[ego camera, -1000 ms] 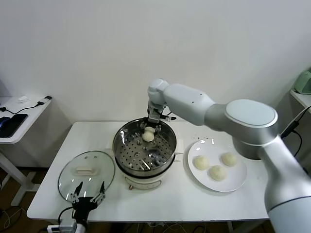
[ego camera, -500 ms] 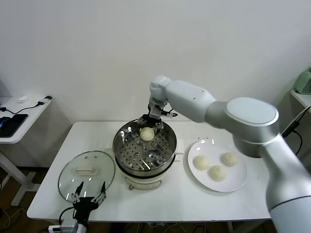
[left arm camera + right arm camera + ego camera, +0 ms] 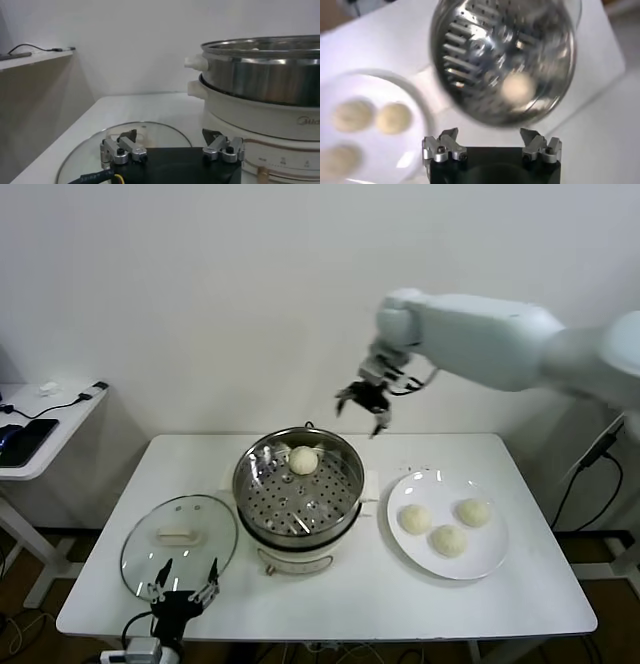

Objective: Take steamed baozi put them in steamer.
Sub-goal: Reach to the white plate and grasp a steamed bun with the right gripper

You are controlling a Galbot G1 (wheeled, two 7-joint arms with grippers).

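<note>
One pale steamed baozi (image 3: 303,460) lies on the perforated tray at the back of the steel steamer (image 3: 255,496), and shows blurred in the right wrist view as baozi (image 3: 516,87) inside the steamer (image 3: 470,55). Three more baozi (image 3: 446,539) rest on the white plate (image 3: 495,559). My right gripper (image 3: 364,404) hangs open and empty in the air, above and behind the steamer's right rim. Low at the table's front left edge my left gripper (image 3: 181,580) stands open beside the glass lid, with nothing between its fingers.
A round glass lid (image 3: 178,542) lies flat to the left of the steamer, also close in the left wrist view as lid (image 3: 150,134). A side table (image 3: 40,424) with cables stands at the far left. A wall is right behind the table.
My right gripper has let go of the baozi in the steamer, opened, and risen up and to the right, away from the pot. The left arm has not moved.
</note>
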